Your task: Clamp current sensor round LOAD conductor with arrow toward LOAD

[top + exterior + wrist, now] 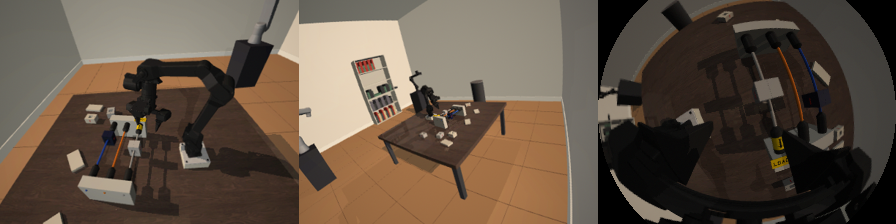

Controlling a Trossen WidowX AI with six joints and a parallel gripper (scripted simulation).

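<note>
The pale grey sensor block (132, 147) (771, 88) sits around the light grey conductor (131, 162) (757, 64), about midway along it. No gap shows in it, but its latch and arrow cannot be made out. The yellow LOAD marker (141, 119) (778, 163) is at the far end block, near a yellow sleeve (139, 127) (778, 143) with a black arrow on that conductor. My gripper (148, 126) (748, 129) is wide open and empty. It hangs above the LOAD end, away from the sensor.
A dark navy block (108, 137) (816, 98) sits on the blue conductor (102, 153). The orange conductor (119, 148) (791, 73) runs between the blue and grey ones. White end blocks (107, 189) (440, 122) hold the conductors. Several small pale blocks, such as one pale slab (75, 160), lie around.
</note>
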